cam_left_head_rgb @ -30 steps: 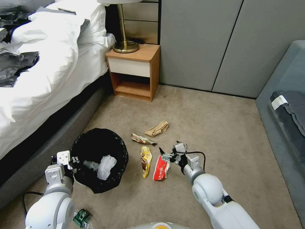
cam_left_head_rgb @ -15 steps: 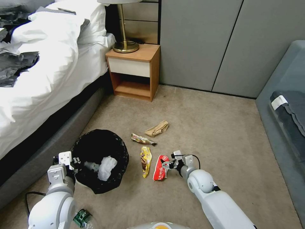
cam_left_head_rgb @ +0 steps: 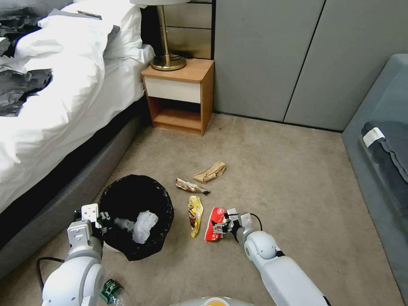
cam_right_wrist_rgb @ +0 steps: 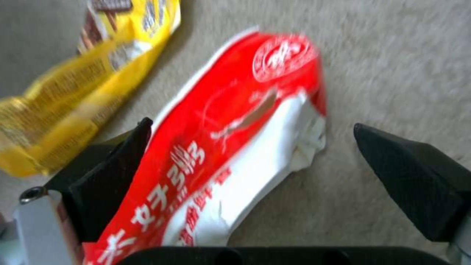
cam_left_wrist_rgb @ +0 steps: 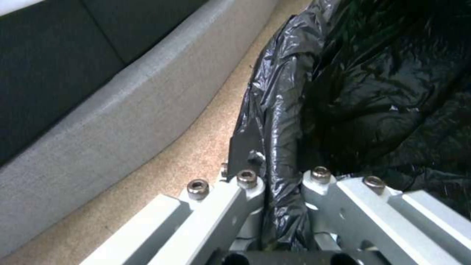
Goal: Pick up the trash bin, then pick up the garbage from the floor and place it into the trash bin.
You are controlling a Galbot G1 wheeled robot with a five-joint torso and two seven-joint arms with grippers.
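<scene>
Right gripper (cam_right_wrist_rgb: pixel 250 154) straddles red wrapper (cam_right_wrist_rgb: pixel 216 162), apparently gapped; head view unclear.

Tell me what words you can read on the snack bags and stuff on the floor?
Red wrapper, between the open right gripper's fingers: white Chinese characters and a round logo, too blurred to read.
Yellow wrapper: print too blurred to read.
Patterned wrapper: too small to read.
Brown paper bag: no text seen.
Trash bin, held by the left gripper: no text.

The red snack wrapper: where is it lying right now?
In the head view the red snack wrapper lies on the floor, just right of the yellow wrapper, between the open fingers of the right gripper.
</scene>
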